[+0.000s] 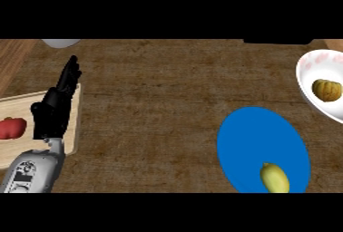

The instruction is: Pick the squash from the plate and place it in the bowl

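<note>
The bowl (315, 63) runs off the right edge; only its left part shows. The blue plate (254, 136) and the yellow squash (275, 177) on it are clipped at the lower edge, as is the left forearm (30, 170). The left hand (50, 115) covers part of the wooden board (17, 106) — itself cut by the left edge, along with a red item (11, 128) of unclear kind. Along the top 3 things barely poke in — a grey shape (60, 43), a dark shape (278, 41), a tan shape (333, 44): too little to name.

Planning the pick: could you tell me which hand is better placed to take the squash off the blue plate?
Probably the right: the squash and bowl lie at the robot's right, while the left hand rests open at the far left. The right hand is out of view.
</note>
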